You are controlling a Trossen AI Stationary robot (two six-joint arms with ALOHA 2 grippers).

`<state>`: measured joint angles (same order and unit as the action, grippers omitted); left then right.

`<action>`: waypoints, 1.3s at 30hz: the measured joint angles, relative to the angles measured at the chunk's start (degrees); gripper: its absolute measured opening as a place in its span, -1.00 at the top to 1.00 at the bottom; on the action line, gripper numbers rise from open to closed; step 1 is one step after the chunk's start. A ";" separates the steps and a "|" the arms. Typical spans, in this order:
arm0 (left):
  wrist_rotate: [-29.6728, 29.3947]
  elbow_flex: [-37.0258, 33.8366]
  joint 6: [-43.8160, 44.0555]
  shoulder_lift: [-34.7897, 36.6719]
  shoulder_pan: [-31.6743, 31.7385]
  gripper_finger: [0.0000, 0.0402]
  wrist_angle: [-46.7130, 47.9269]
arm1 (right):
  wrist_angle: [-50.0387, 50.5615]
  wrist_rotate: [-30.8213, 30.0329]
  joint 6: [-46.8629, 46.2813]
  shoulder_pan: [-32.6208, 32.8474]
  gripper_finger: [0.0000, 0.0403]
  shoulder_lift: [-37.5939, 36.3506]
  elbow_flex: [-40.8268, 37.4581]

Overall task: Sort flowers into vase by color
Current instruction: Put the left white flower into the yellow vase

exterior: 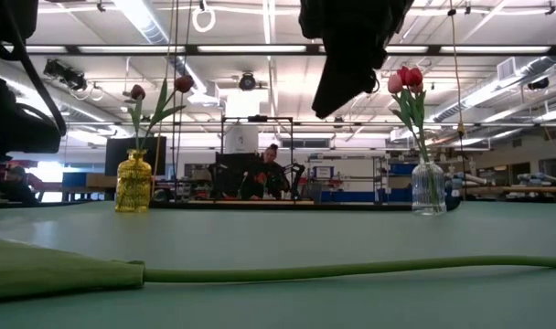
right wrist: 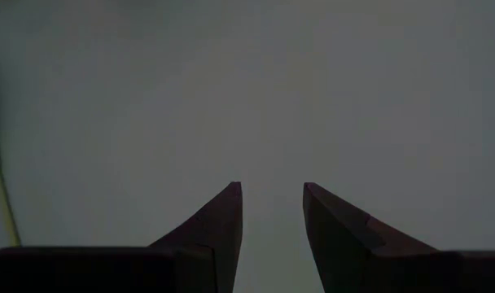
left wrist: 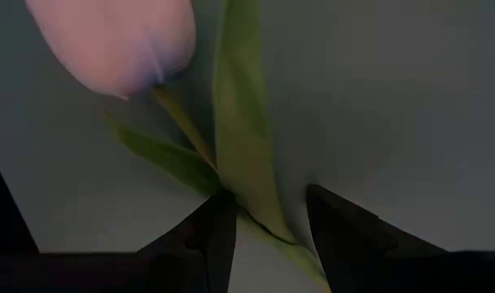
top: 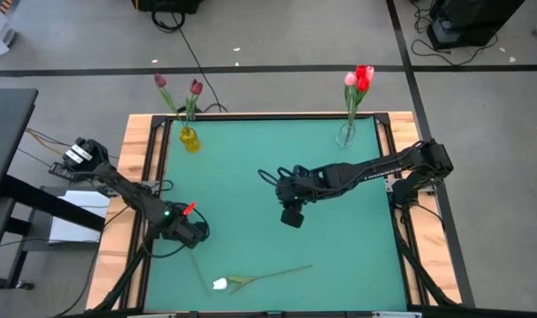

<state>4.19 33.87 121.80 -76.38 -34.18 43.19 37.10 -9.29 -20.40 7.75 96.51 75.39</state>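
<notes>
A white tulip (top: 220, 283) lies flat on the green mat near the table's near edge, its stem (top: 277, 272) running toward the right; in the low view the stem (exterior: 351, 270) rests along the table. My left gripper (top: 196, 238) is low over the mat, well to the left of the bud, closing on a second pale tulip. In its wrist view the fingers (left wrist: 268, 199) stand on either side of a green leaf (left wrist: 247, 138), with the pale bud (left wrist: 117, 45) ahead. My right gripper (top: 292, 218) is open above the middle of the mat and holds nothing (right wrist: 272, 187).
A yellow vase (top: 189, 140) at the far left corner holds two dark red tulips (top: 195, 87). A clear vase (top: 346, 134) at the far right holds a pink and a red tulip (top: 361, 78). Wooden rails (top: 138, 177) border the mat. A person (exterior: 271, 164) sits in the room beyond.
</notes>
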 joint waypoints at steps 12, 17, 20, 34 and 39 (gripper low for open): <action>-3.33 1.32 -1.44 -0.19 0.24 0.95 0.11 | -4.32 0.93 -0.96 0.44 0.30 -0.27 -5.08; -9.00 4.93 -2.53 -0.17 0.27 0.93 -0.23 | -10.19 0.54 -0.87 0.76 0.30 -1.78 -5.08; -16.99 8.17 -4.51 -0.17 0.28 0.93 -0.04 | -11.95 0.36 -0.87 0.64 0.30 -2.11 -5.07; -36.92 16.87 -35.90 12.89 16.51 0.93 7.54 | -10.86 1.60 -0.50 0.49 0.30 -2.29 -5.06; -37.66 16.87 -52.36 20.78 26.32 0.93 6.58 | -10.86 1.53 -2.15 0.31 0.30 -2.29 -5.06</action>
<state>-33.47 50.74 69.44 -55.60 -7.87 49.77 26.24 -7.77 -22.55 8.06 94.21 70.32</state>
